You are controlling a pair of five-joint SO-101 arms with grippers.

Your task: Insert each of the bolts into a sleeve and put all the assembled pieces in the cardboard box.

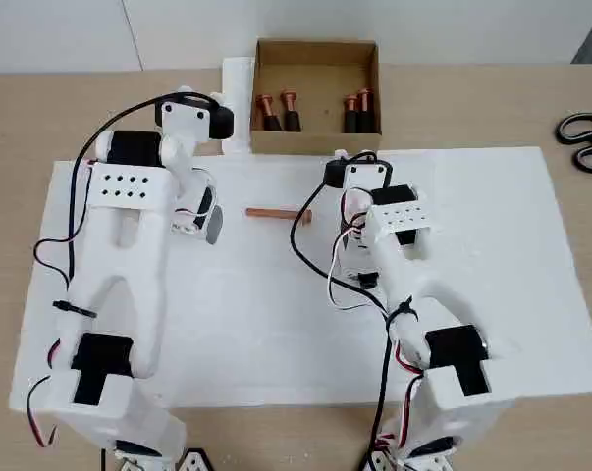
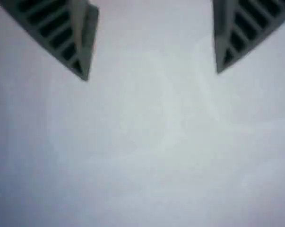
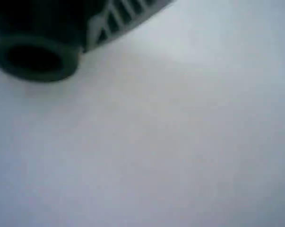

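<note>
A copper bolt (image 1: 278,213) lies flat on the white foam sheet (image 1: 276,324), between the two arms. To the bolt's left my left gripper (image 1: 205,216) hangs open; its two grey fingers (image 2: 83,56) are spread wide over bare foam with nothing between them. Right of the bolt, my right gripper (image 1: 352,235) points down at the foam, shut on a black sleeve (image 3: 36,56) whose round hole faces the camera beside a grey finger (image 3: 118,19). The cardboard box (image 1: 318,47) at the back holds several bolts (image 1: 290,100) standing in black sleeves.
Black scissors (image 1: 585,139) lie on the wooden table at the far right. A white block (image 1: 237,103) stands against the box's left wall. The foam in front of the arms and to the right is bare.
</note>
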